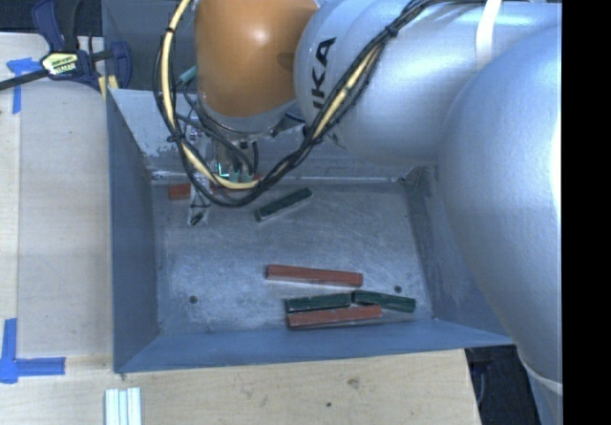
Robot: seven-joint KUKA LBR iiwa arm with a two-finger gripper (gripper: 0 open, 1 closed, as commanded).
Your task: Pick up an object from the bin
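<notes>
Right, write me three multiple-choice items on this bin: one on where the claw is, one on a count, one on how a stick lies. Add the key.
1. Where in the picture is the claw?
A. over the upper left part of the bin
B. over its lower right corner
C. outside it

2. How many dark green sticks lie in the bin?
A. one
B. three
C. five

3. How does the lone red stick in the middle lie?
A. propped upright against a wall
B. flat on the floor
C. across a green stick

Key:
1 A: it hangs below the orange cover there.
2 B: one near the claw, two at the front.
3 B: it lies flat, touching no other stick.
</notes>
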